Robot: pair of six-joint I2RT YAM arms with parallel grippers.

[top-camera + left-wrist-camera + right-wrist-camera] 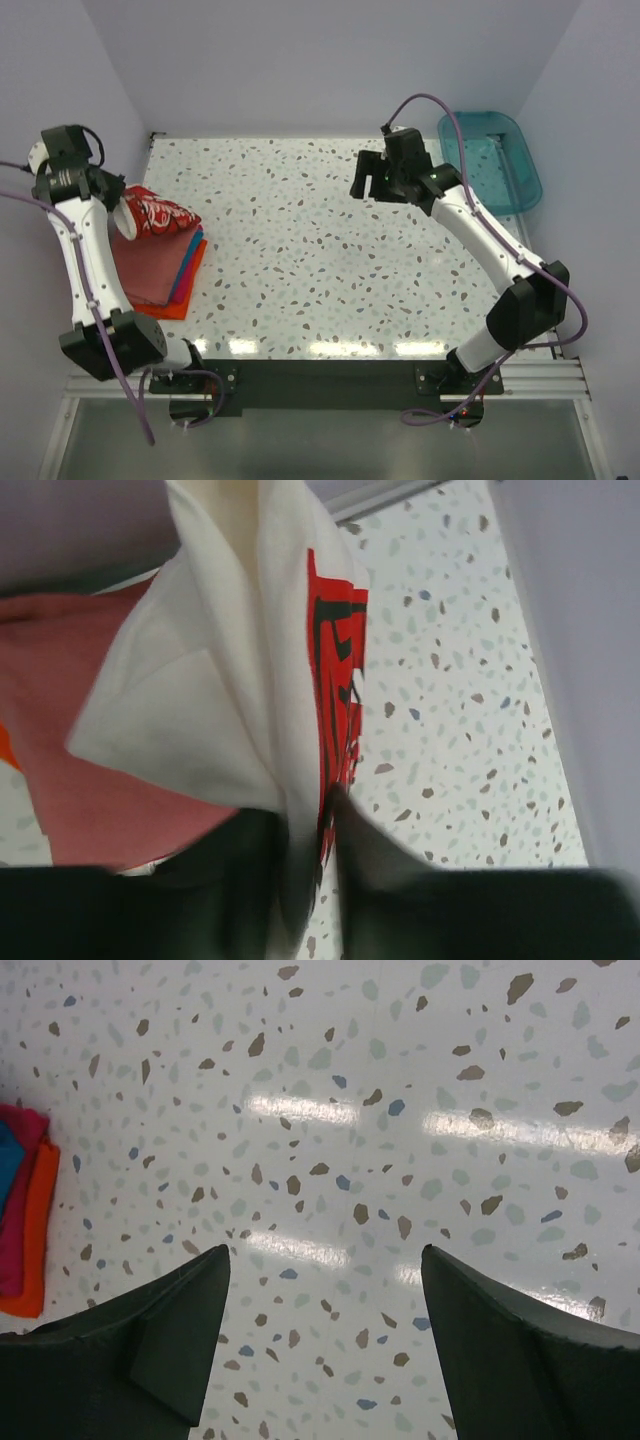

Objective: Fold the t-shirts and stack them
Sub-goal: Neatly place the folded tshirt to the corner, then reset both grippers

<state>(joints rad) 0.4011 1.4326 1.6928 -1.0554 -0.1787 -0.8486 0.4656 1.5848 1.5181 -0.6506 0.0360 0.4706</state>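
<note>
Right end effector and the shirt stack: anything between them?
Nothing: the top external view shows bare tabletop between the right end effector and the shirt stack.

- The stack of folded t-shirts (165,275) lies at the left edge of the table (300,250).
- The printed t-shirt (158,212) sits on the stack's far end, pinched in the left gripper (118,208).
- The tub (528,185) stands beside the table's far right corner, to the right of the right gripper (368,180).
</note>
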